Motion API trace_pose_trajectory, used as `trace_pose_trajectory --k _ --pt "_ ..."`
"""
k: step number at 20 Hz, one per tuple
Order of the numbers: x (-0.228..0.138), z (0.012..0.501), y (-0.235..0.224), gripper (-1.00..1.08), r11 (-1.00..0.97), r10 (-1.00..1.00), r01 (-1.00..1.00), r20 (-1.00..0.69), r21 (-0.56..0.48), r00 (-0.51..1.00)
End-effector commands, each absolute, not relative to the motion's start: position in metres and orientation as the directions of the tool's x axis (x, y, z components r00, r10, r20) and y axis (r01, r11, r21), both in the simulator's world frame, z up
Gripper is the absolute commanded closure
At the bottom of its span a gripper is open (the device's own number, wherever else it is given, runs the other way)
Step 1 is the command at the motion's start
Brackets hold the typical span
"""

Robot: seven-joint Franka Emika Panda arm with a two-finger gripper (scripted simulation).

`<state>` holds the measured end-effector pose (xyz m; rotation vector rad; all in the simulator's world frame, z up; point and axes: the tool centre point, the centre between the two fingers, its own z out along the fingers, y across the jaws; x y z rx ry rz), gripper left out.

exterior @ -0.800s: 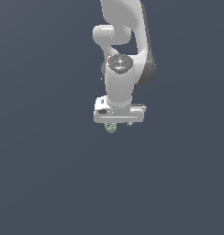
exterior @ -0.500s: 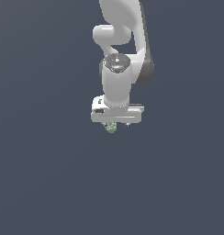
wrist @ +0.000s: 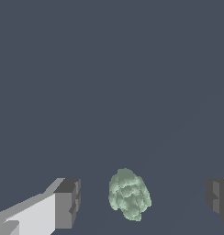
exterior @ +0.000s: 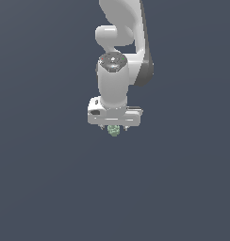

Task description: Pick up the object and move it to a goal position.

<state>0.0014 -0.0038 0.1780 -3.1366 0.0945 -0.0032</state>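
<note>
Our gripper stands with its fingers spread apart, one pad to either side of the object below, and we see clear gaps between the pads and the pale green lump in the wrist view, so nothing is clamped yet. The object sits below the gap between the two fingers, closer to one pad than to the other, and apart from both. In the exterior view the arm points straight down and the object peeks out just beneath the white gripper head, directly under it, on the plain dark floor. We judge that we are still at the approach step of the pick: the gripper is lined up over the object but has yet to come down to it, and the closing has not begun. The next move, as we read it, calls for lowering the open fingers around the lump, and only then bringing them together on it. Since it lies off centre, one pad should meet it first and may nudge it sideways, and its bumpy surface may give an uneven hold. Only once the grip is firm should we lift and carry it toward the goal, which we cannot see marked in either view.
</note>
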Motion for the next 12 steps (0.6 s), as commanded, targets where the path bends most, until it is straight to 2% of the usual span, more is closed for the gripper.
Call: trace_pose_trajectory --k 1,12 --pt "0.000 0.177 -0.003 -0.92 -0.999 -0.048 -0.048 0.001 -0.004 0.999" --pt "-0.012 0.161 -0.006 -0.92 -0.994 0.111 0.111 0.001 0.000 0.994"
